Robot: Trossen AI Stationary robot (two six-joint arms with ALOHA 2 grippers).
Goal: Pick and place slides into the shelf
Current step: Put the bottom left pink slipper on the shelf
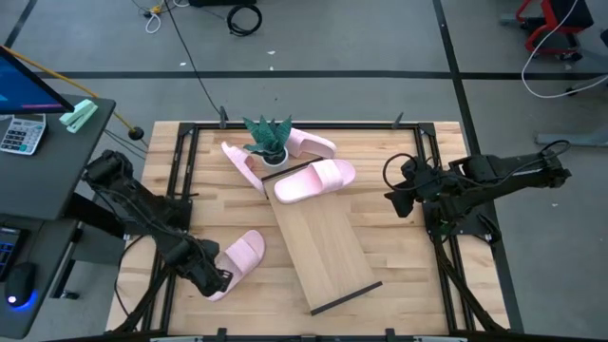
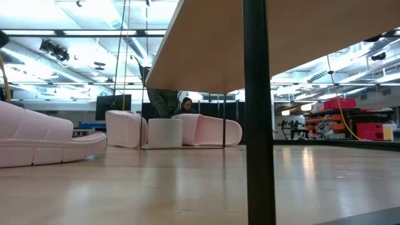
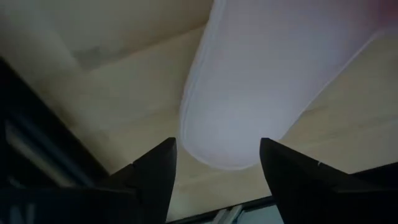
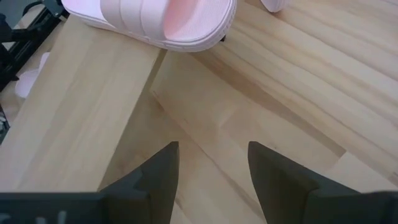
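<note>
Where left pincer [image 1: 217,277] straddles slide [image 1: 239,256]

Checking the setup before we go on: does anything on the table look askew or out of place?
Yes. The shelf lies diagonally across the table rather than square to it, with one slide on its far end. A potted plant stands among the slides at the back.

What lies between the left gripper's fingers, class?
The end of a pink slide sits between the open left gripper fingers, untouched, over bare table; the left wrist view shows it.
</note>
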